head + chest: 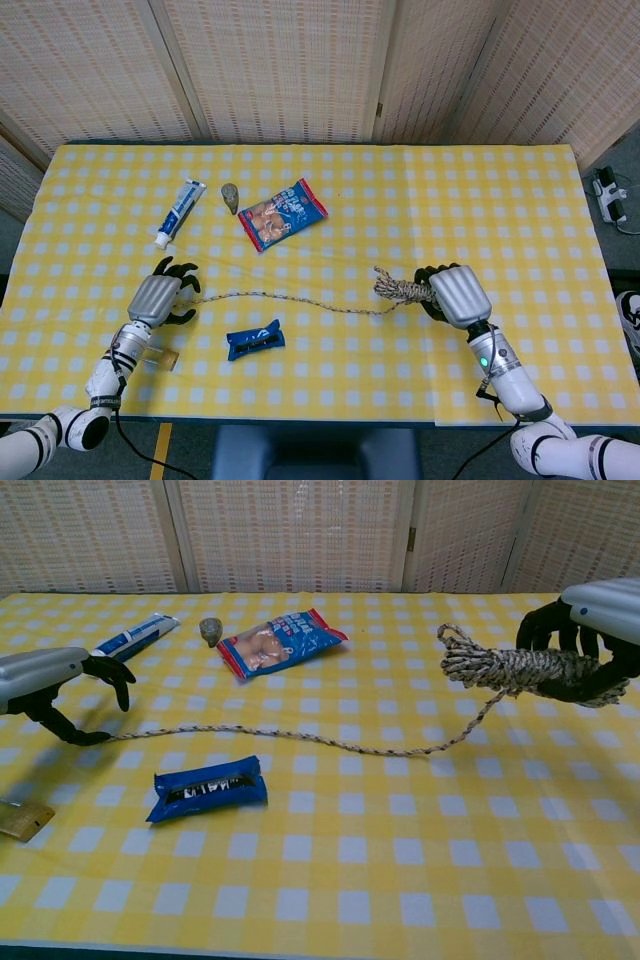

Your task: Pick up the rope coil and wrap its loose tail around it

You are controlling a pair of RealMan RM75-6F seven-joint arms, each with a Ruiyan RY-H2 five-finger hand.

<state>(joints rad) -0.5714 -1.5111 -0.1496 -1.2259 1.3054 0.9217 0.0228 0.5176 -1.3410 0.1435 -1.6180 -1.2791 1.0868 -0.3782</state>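
Note:
The speckled rope coil (400,290) (500,668) hangs above the yellow checked tablecloth, gripped at its right end by my right hand (455,292) (580,645). Its loose tail (290,297) (300,737) drops from the coil and trails left across the cloth. My left hand (165,297) (55,680) is at the tail's far left end, fingers apart, one above and the thumb low by the rope tip. It holds nothing that I can see.
A blue packet (255,340) (210,788) lies just in front of the tail. Behind it are a toothpaste tube (180,212) (130,642), a small brown lump (229,195) (210,630) and a snack bag (283,213) (282,640). A brass padlock (165,358) (20,820) sits near the front left edge.

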